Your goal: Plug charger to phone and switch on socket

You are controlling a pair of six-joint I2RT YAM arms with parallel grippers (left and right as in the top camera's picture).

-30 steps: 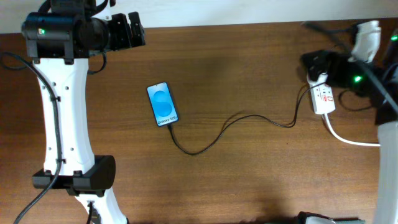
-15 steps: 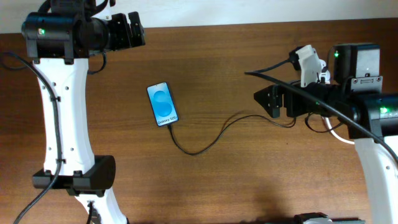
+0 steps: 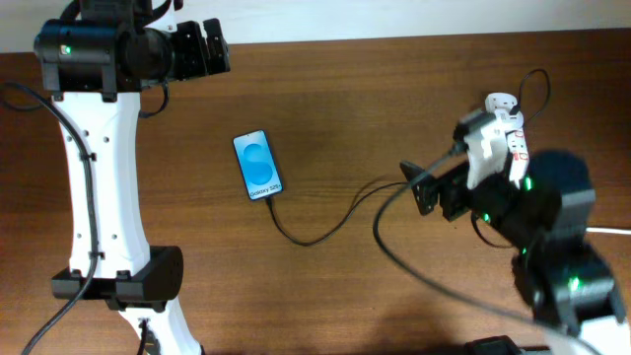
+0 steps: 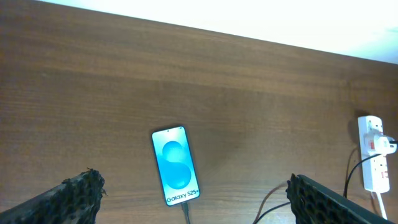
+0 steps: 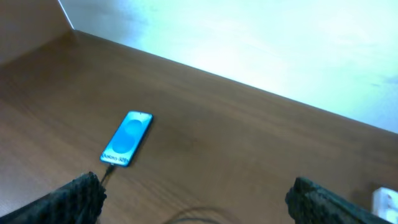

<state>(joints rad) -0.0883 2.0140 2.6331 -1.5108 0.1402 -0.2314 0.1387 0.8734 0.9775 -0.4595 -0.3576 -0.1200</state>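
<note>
The phone lies flat on the wooden table with its blue screen lit; it also shows in the left wrist view and the right wrist view. The thin black charger cable runs from the phone's bottom edge in a loop toward the right. The white socket with red markings is partly hidden under my right arm and shows fully in the left wrist view. My right gripper is open and empty above the cable, left of the socket. My left gripper is open and empty at the far left.
The socket's thick white cord runs off to the right. The left arm's white body stands along the table's left side. A pale wall borders the table's far edge.
My right arm has swung away from the socket toward the table's middle and the near side, its gripper now pointing left. Phone, cable and left arm have not moved.
</note>
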